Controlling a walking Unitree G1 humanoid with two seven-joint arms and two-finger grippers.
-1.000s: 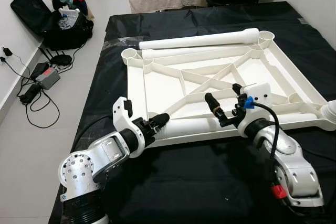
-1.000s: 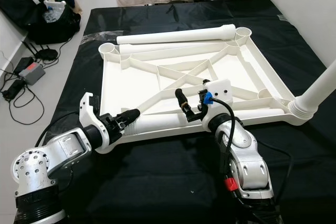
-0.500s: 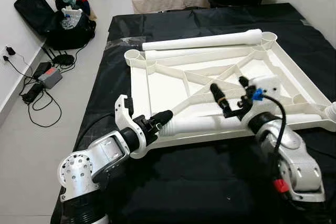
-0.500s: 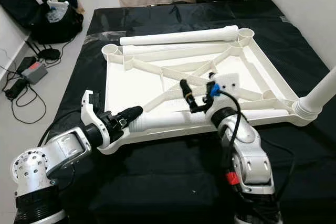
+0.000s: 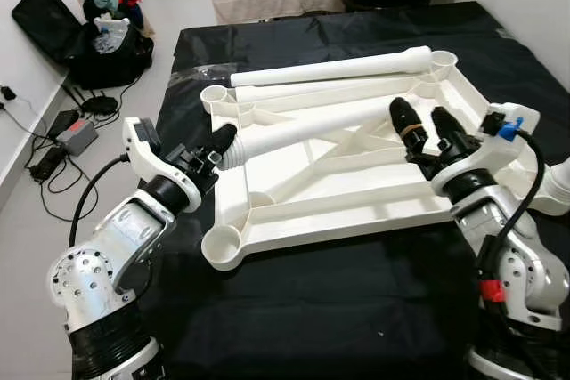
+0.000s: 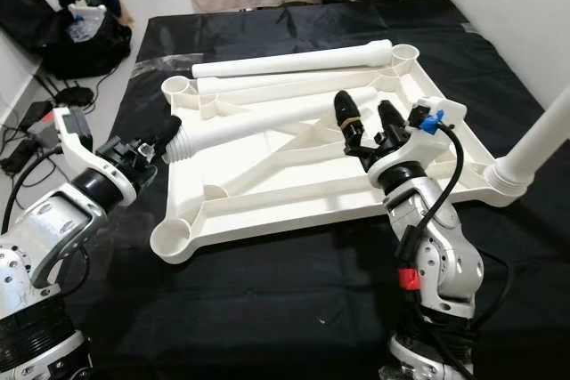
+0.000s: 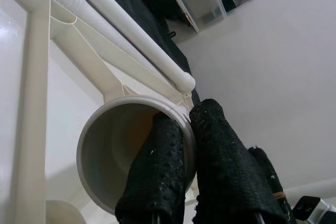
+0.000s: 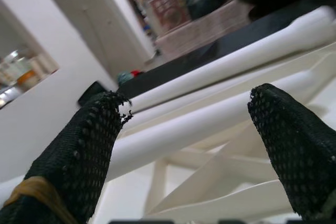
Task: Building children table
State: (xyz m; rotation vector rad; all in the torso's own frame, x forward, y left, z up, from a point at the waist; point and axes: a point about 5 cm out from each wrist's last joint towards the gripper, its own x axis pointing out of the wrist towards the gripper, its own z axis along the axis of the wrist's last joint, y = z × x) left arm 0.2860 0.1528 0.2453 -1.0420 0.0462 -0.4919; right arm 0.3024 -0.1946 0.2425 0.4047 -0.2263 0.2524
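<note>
1. Where the black-covered bench (image 5: pixel 356 309) carries it, the white tabletop (image 5: pixel 294 220) lies upside down, ribs facing up, its near-left corner socket (image 5: pixel 222 246) open at the top.
2. Left gripper (image 5: pixel 216 150) is pinched onto the ribbed, flared end of a white table leg (image 5: pixel 312 125): in the left wrist view one finger (image 7: pixel 157 171) sits inside the leg's open mouth and the other outside its wall.
3. That leg runs across the tabletop's underside from the left gripper toward the right gripper (image 5: pixel 426 124), apparently raised above the ribs, though the height is hard to judge.
4. Right gripper has its fingers spread apart; the leg's far end lies between or just below them. Contact cannot be confirmed from the right wrist view.
5. A second white leg (image 5: pixel 329 68) lies along the tabletop's far edge.
6. A third leg (image 6: pixel 543 144) stands up from the tabletop's right corner.
7. On the floor to the left: a black bag (image 5: pixel 98 51) and cables (image 5: pixel 53 157).
</note>
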